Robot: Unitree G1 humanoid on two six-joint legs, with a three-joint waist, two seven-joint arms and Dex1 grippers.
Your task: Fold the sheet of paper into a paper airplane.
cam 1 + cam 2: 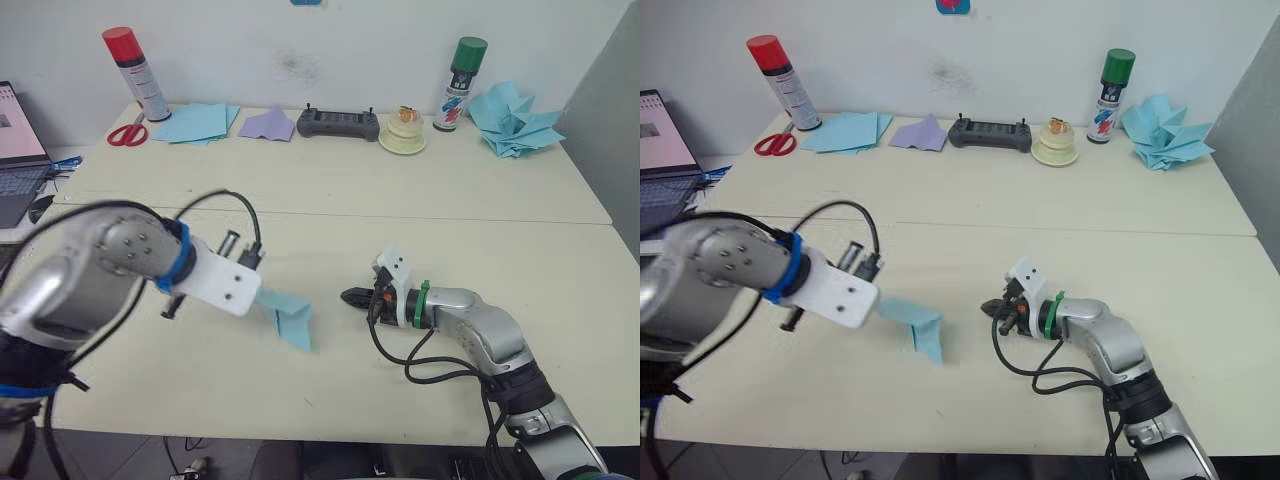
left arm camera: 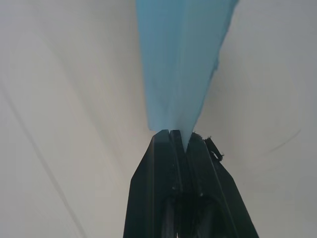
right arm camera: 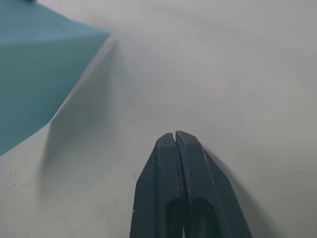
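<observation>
Item one: my left hand is clenched on the tail of the folded paper airplane, whose far end hangs in the air above the bench. Item two: my right hand is clenched on nothing, just beside the airplane.

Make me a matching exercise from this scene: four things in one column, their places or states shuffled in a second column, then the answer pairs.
Things
1. folded blue paper
2. right gripper
3. scissors
4. heap of blue paper planes

Places or states
A. far right corner of the table
B. shut, holding nothing, beside the paper
C. pinched by the left gripper
D. next to the red-capped spray can

Pairs: 1-C, 2-B, 3-D, 4-A
</observation>
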